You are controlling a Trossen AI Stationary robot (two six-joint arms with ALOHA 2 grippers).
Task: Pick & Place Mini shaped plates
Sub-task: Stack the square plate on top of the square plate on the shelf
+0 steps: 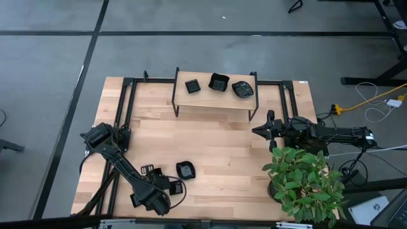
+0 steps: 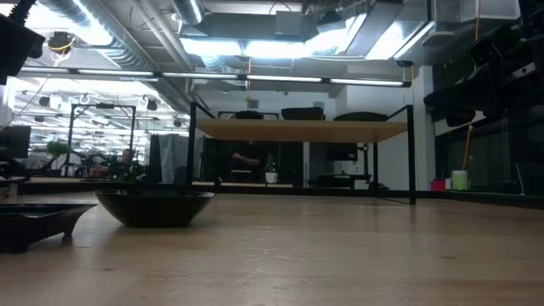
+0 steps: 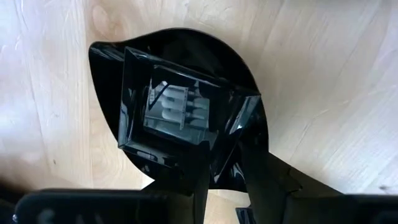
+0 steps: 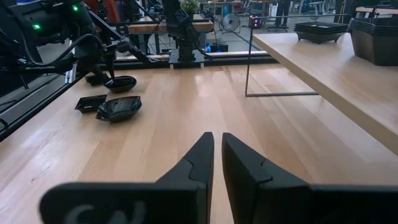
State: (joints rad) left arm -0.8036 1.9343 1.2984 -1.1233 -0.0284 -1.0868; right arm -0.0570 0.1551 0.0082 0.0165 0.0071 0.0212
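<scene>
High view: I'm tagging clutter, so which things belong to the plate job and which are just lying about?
Job: shelf plates, table plates, wooden shelf, left gripper above a table plate.
Lying about: potted plant, yellow cable; right gripper waits beside the plant.

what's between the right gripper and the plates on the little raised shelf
Nothing: in the high view only bare wood lies between the right gripper and the raised shelf holding three stacks of mini plates. The right wrist view shows the same open stretch.
</scene>
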